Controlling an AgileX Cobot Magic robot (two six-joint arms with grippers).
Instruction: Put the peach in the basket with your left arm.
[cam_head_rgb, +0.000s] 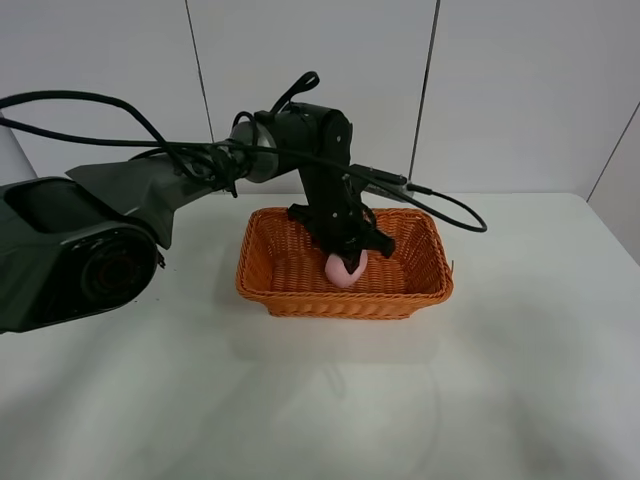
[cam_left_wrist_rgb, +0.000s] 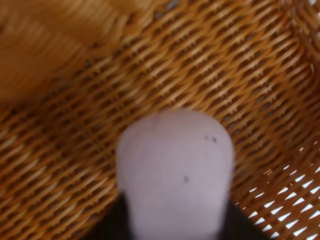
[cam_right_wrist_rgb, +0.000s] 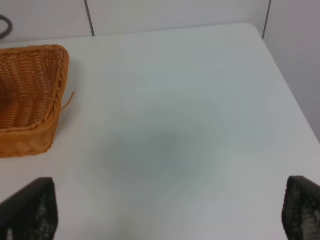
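Note:
The pale pink peach (cam_head_rgb: 345, 269) sits between the fingers of my left gripper (cam_head_rgb: 347, 262), which is shut on it. The left arm (cam_head_rgb: 325, 160) reaches down into the orange wicker basket (cam_head_rgb: 345, 298), and the peach hangs low inside it, close to the woven floor. In the left wrist view the peach (cam_left_wrist_rgb: 175, 172) fills the lower middle with the basket weave (cam_left_wrist_rgb: 225, 60) right behind it, and dark fingers (cam_left_wrist_rgb: 112, 225) show at its sides. My right gripper (cam_right_wrist_rgb: 170, 215) is open, over bare table to the right of the basket (cam_right_wrist_rgb: 30, 95).
The white table (cam_head_rgb: 520, 380) runs all round the basket. A white panelled wall (cam_head_rgb: 500, 90) stands behind it. The table's right edge (cam_right_wrist_rgb: 292, 95) shows in the right wrist view. A stray wicker strand sticks out of the basket's right corner.

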